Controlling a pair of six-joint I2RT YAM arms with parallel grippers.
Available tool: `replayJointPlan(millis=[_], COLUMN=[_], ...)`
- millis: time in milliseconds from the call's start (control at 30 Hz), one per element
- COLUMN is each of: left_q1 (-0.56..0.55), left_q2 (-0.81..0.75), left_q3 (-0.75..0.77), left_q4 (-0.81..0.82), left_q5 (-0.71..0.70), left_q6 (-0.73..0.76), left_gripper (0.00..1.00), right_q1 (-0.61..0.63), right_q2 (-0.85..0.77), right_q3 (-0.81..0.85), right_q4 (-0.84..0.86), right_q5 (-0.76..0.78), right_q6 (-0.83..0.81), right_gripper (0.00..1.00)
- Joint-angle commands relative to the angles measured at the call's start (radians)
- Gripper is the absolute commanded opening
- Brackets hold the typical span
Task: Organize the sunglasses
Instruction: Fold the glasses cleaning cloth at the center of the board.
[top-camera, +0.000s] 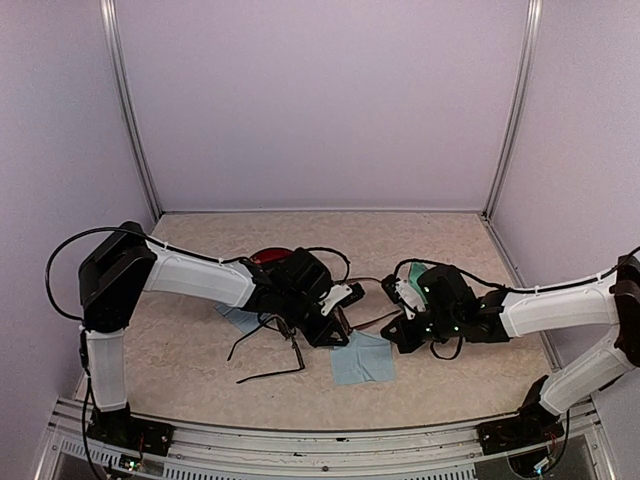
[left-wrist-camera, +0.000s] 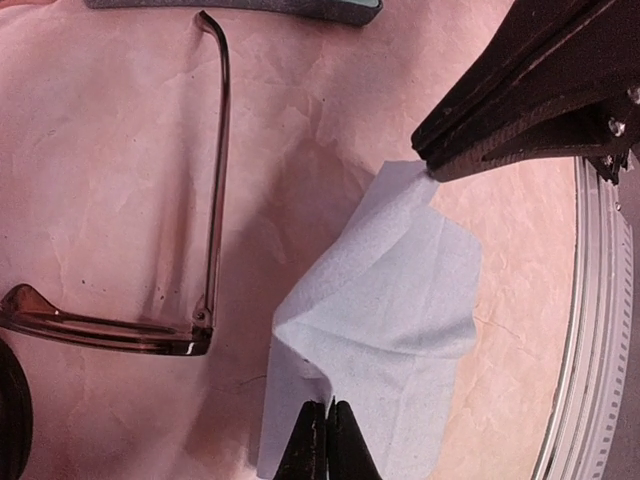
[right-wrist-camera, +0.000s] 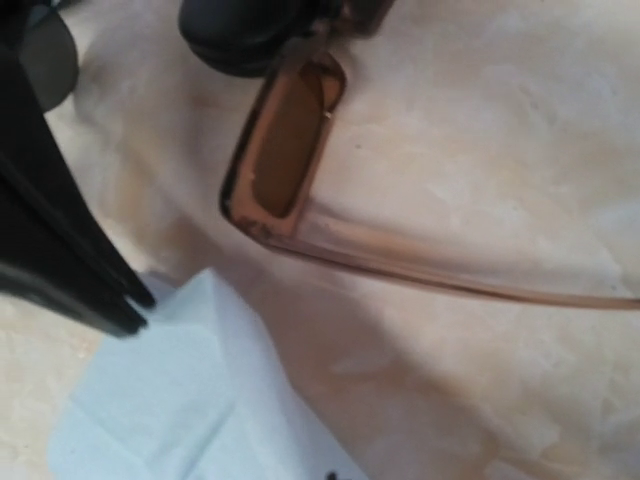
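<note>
The reddish-brown sunglasses (left-wrist-camera: 100, 332) lie unfolded on the table, one long arm (left-wrist-camera: 218, 150) pointing away; the right wrist view has their lens (right-wrist-camera: 288, 140) and arm close up. The black sunglasses (top-camera: 268, 350) lie in front of the left arm with their thin arms spread. A light-blue cloth (left-wrist-camera: 390, 300) lies partly lifted between both grippers. My left gripper (left-wrist-camera: 328, 440) is shut on its far left corner. My right gripper (left-wrist-camera: 428, 168) is shut on its far right corner. From above, the two grippers (top-camera: 338, 328) (top-camera: 396, 332) are apart over the cloth (top-camera: 362, 358).
A grey-blue case (left-wrist-camera: 240, 6) lies beyond the brown pair's arm. A second light-blue cloth (top-camera: 240, 318) sits under the left arm, and a red rounded thing (top-camera: 268, 257) shows behind it. The metal front rail (left-wrist-camera: 590, 330) is close on the right.
</note>
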Motion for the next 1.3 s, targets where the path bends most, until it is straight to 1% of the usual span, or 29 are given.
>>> replayJointPlan(millis=[0, 367, 800, 1233, 1267], left_q1=[-0.029, -0.093, -0.147, -0.149, -0.149], left_q2=[-0.029, -0.098, -0.092, -0.104, -0.107], left_q3=[-0.035, -0.116, -0.149, -0.131, -0.131], left_q4=[0.003, 0.064, 0.112, 0.058, 0.055], left_q5=[-0.024, -0.094, -0.133, -0.189, -0.189], left_q6=[0.028, 0.006, -0.055, -0.018, -0.017], left_gripper=[0.00, 0.00, 0.00, 0.00, 0.00], right_q1=[-0.008, -0.007, 0.010, 0.047, 0.050], right_q2=[-0.047, -0.107, -0.106, -0.065, -0.062], right_q3=[-0.017, -0.089, -0.161, -0.169, -0.170], right_q4=[0.011, -0.040, 0.005, 0.052, 0.054], right_q5=[-0.029, -0.063, -0.090, -0.103, -0.105], right_q6=[-0.008, 0.018, 0.076, 0.101, 0.130], right_gripper=[0.00, 0.00, 0.00, 0.00, 0.00])
